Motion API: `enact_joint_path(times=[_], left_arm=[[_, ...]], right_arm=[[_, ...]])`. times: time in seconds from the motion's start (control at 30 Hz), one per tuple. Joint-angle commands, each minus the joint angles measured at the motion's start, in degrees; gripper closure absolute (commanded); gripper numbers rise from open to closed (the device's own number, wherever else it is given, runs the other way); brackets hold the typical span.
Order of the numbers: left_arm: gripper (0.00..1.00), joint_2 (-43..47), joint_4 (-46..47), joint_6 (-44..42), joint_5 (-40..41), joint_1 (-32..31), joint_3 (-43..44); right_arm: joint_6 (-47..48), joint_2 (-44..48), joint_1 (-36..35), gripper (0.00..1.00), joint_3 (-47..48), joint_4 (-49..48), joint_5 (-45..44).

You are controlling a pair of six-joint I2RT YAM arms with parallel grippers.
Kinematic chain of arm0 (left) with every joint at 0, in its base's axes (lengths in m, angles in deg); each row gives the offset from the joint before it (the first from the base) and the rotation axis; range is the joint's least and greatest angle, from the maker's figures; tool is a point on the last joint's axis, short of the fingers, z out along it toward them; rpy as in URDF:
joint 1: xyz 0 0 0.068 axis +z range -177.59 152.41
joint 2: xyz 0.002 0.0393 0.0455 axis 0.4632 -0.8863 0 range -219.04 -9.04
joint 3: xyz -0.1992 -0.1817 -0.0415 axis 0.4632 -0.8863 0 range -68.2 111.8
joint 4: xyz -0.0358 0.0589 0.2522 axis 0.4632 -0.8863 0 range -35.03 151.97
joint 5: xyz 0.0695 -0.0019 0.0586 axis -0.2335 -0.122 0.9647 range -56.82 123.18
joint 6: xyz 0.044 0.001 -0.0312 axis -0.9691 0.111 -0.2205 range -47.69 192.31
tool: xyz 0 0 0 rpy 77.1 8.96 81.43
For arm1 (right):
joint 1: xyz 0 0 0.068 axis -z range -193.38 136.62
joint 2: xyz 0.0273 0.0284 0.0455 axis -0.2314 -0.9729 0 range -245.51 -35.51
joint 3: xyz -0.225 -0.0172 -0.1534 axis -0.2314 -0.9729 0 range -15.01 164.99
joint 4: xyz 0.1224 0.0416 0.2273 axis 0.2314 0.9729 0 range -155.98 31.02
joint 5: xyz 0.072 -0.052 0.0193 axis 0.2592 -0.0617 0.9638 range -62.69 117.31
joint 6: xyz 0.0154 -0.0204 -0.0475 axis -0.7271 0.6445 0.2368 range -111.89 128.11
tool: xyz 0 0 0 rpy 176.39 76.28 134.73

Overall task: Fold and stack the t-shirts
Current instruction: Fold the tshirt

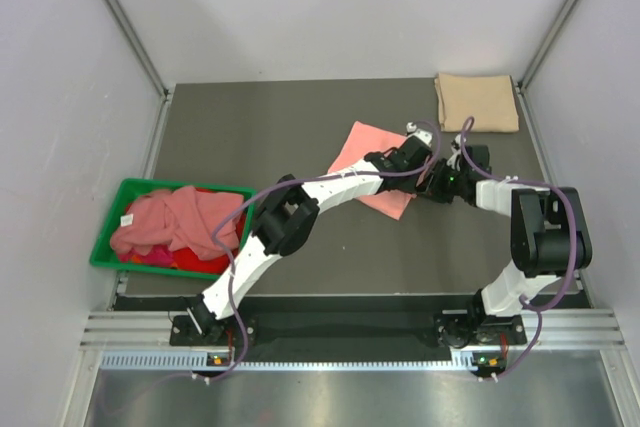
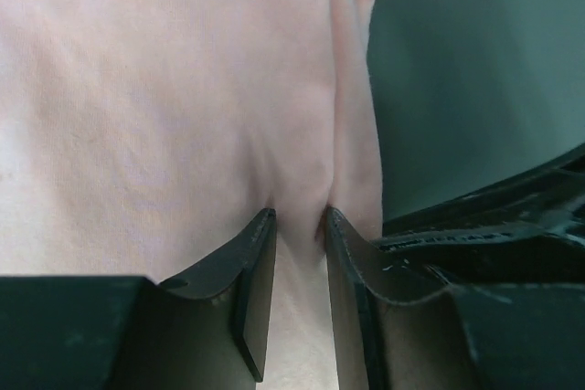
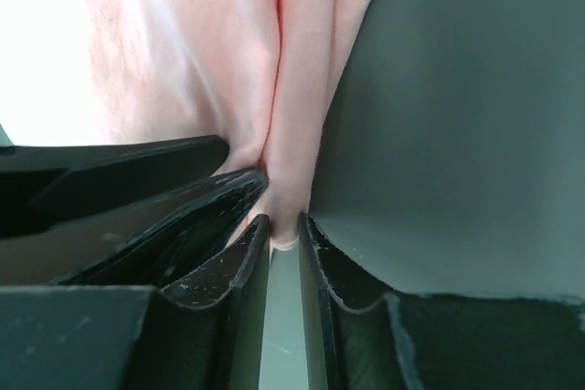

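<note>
We saw the salmon-pink t-shirt (image 1: pixel 362 150) lying on the grey table (image 1: pixel 250 137), right gripper (image 3: pixel 285 222) pinching its folded edge, left gripper (image 2: pixel 297 216) slightly spread over a pucker of its cloth, tan-beige t-shirt (image 1: pixel 477 102) folded at the far right corner

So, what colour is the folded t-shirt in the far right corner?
The folded t-shirt is tan-beige; top external view.

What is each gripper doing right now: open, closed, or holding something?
Left gripper: jaws parted around a ridge of the salmon-pink t-shirt; whether it grips cannot be told.
Right gripper: closed on the same shirt's folded edge.
</note>
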Motion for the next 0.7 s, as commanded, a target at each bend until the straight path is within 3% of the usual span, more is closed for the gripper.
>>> enact_joint_path(times=[0.0, 0.03, 0.1, 0.13, 0.2, 0.33, 0.67], left_arm=[[0.66, -0.6, 1.8, -1.7, 1.5, -0.3, 2.7], [0.66, -0.8, 1.5, -1.7, 1.5, -0.3, 3.3], [0.78, -1.3, 1.6, -1.7, 1.3, -0.3, 3.5], [0.84, -1.4, 1.6, -1.7, 0.8, -0.4, 3.6], [1.0, -0.8, 1.7, -1.5, 0.7, -0.5, 3.8], [1.0, 1.4, 2.8, -0.8, 0.7, -1.0, 3.5], [1.0, 5.7, 4.7, -0.2, -0.1, -1.5, 0.3]], right_arm=[[-0.1, -0.8, 0.7, 0.8, -1.1, -3.9, 0.0], [-0.4, -1.0, 0.6, 0.81, -1.1, -4.3, 0.1], [-0.5, -1.4, 0.7, 0.88, -1.5, -4.9, 0.9], [-0.8, -1.5, 0.7, 0.97, -1.6, -5.6, 1.2], [-1.4, -1.6, 0.7, 1.0, -2.1, -6.3, 2.7], [-5.4, -1.0, 0.7, 1.0, -3.3, -10.6, 6.6], [-10.5, 6.1, 0.0, 1.0, -9.2, -13.1, 5.8]])
